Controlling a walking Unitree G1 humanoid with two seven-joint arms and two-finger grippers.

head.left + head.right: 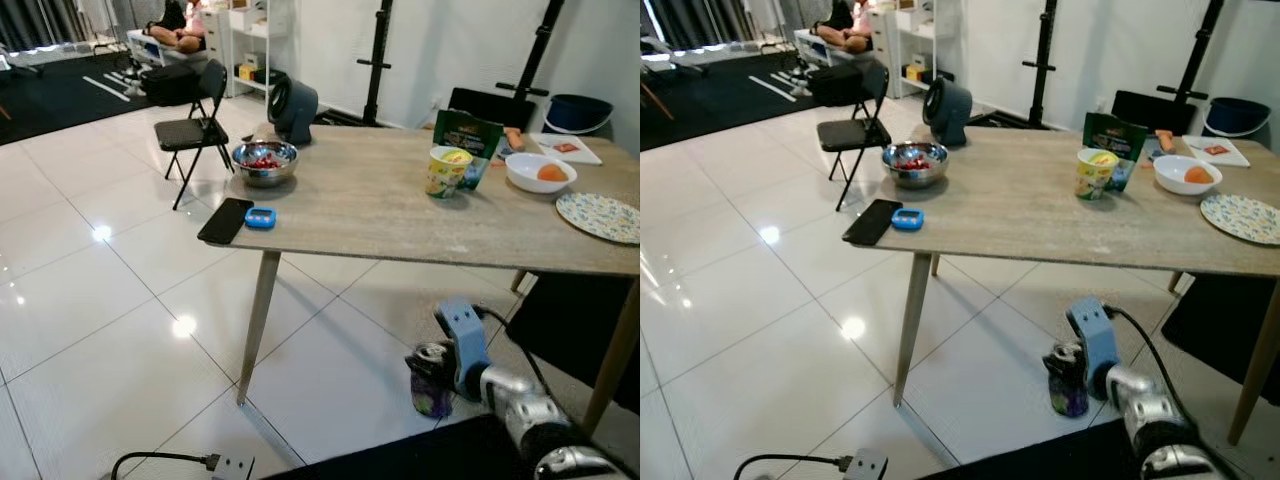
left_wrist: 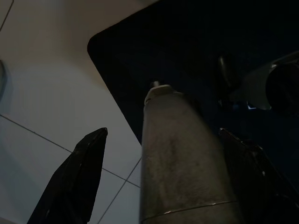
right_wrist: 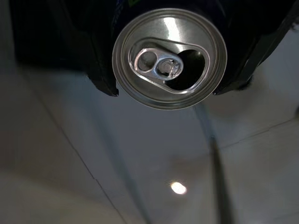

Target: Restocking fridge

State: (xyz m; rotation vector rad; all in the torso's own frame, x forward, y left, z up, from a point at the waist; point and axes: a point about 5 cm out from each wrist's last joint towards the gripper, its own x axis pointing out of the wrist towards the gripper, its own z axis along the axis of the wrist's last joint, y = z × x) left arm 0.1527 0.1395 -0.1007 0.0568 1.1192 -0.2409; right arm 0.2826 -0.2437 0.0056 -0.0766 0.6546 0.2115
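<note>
Right claw (image 1: 1072, 378) is gripping an opened dark can (image 1: 1068, 385) low beside the counter (image 1: 1040, 215); left claw (image 2: 159, 182) is hanging open.

Dark purple drink can (image 1: 431, 382) sitting upright between fingers of right end effector (image 1: 428, 372), hanging low over white tiled floor (image 1: 120, 330), below front edge of bench (image 1: 380, 205). Silver top (image 3: 169, 58) showing in right wrist view, pull tab lying flat, mouth opening gaping dark, already opened.
</note>
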